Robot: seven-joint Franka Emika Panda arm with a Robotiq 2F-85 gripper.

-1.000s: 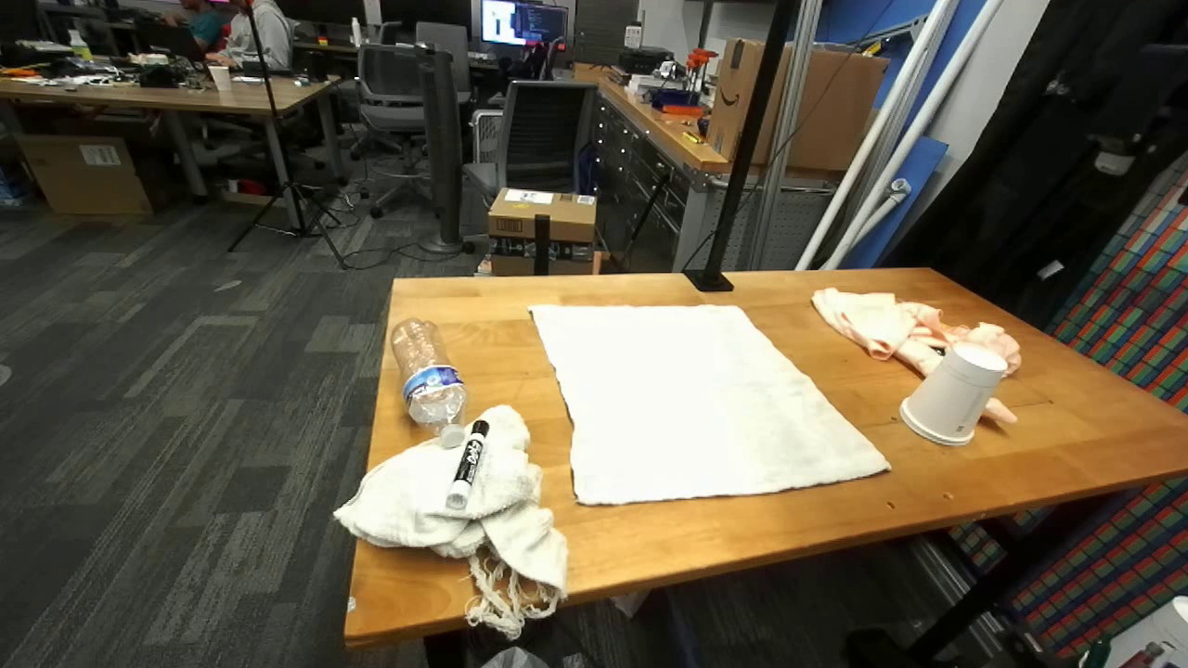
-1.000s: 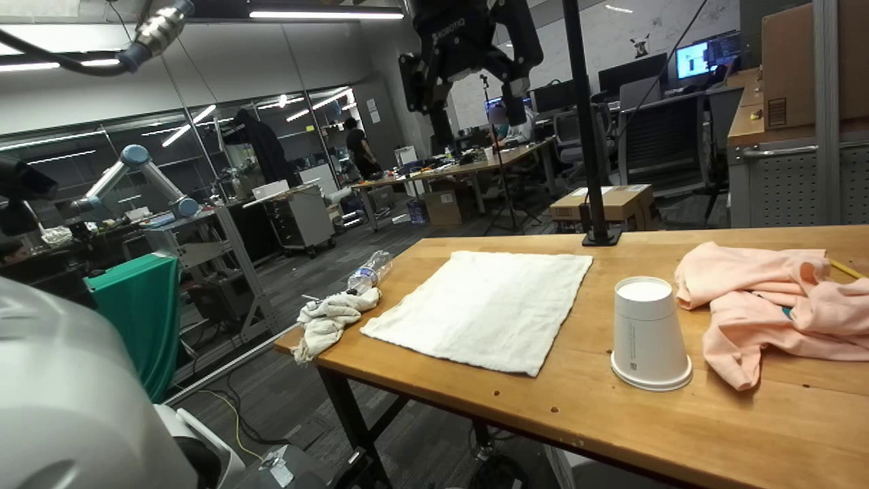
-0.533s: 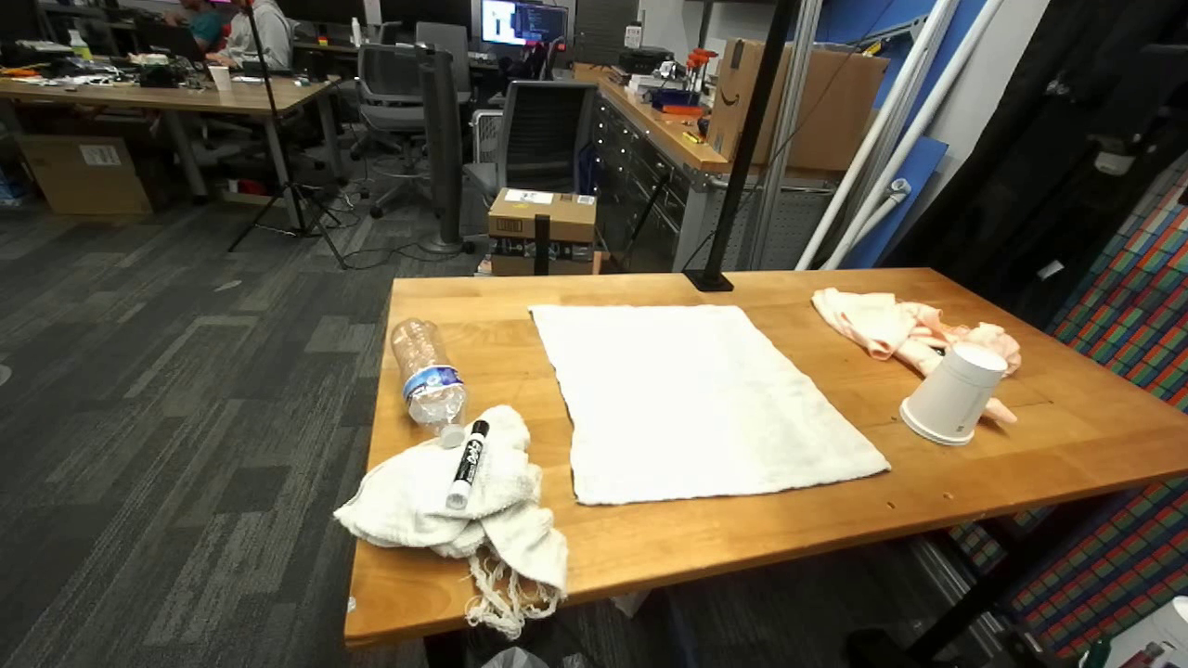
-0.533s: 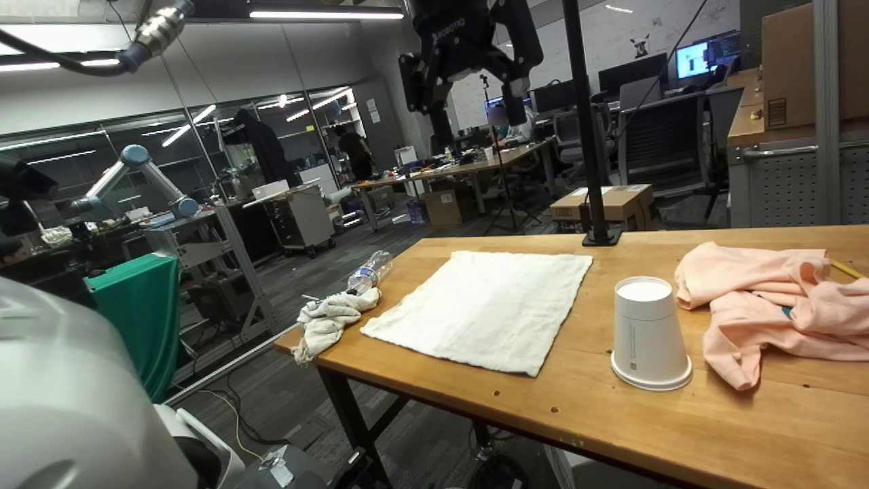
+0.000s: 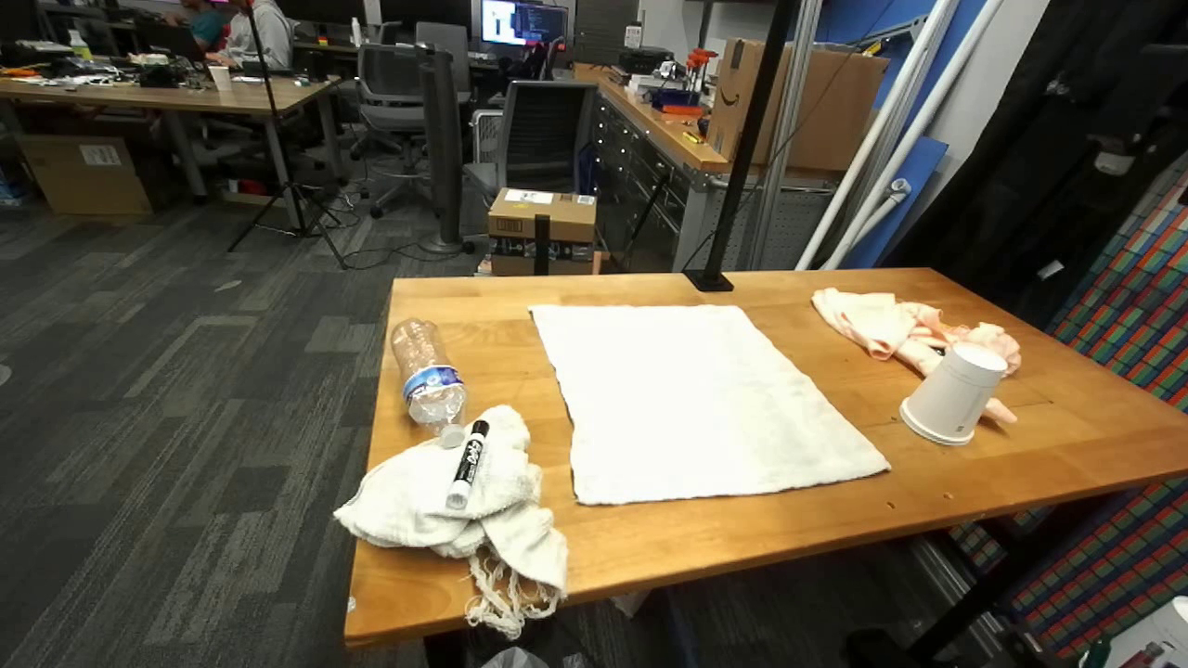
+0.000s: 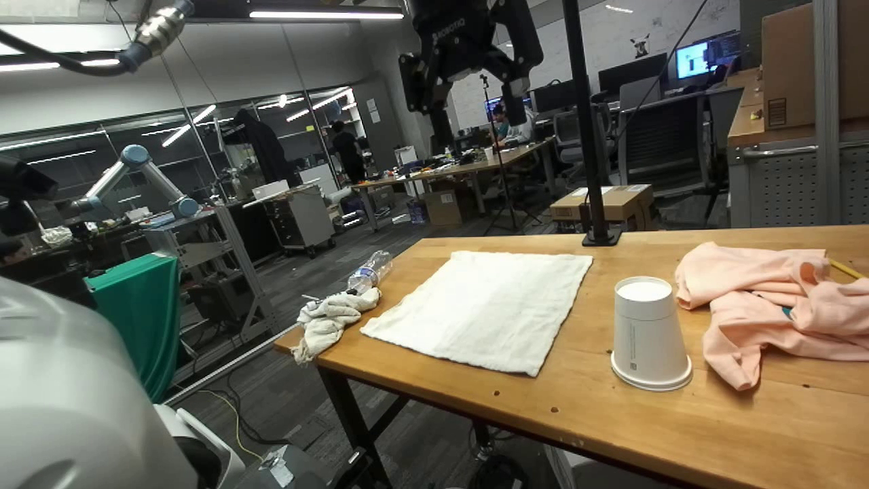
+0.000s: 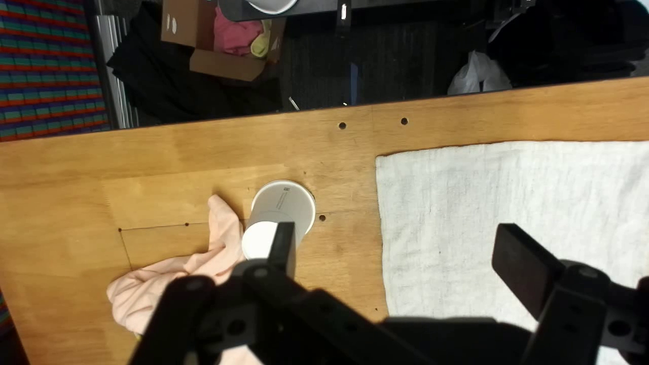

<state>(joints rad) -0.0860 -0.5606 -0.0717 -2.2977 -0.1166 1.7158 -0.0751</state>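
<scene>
Black two-finger gripper (image 7: 398, 251) spread wide, holding nothing. Upturned white paper cup (image 7: 279, 210) left of centre in wrist view; flat white rectangular cloth (image 7: 456, 213) at right. Likely pre-contact hover; any grasp calls for lowering first.

In an exterior view, a towel (image 5: 701, 404) lies on the table (image 5: 705, 529); left of it, a bottle (image 5: 429, 373) behind a rag (image 5: 418, 506); on the rag, a marker (image 5: 468, 464); right of the towel, a cup (image 5: 953, 394) before a cloth (image 5: 910, 327); behind the towel, a post (image 5: 749, 139).
</scene>
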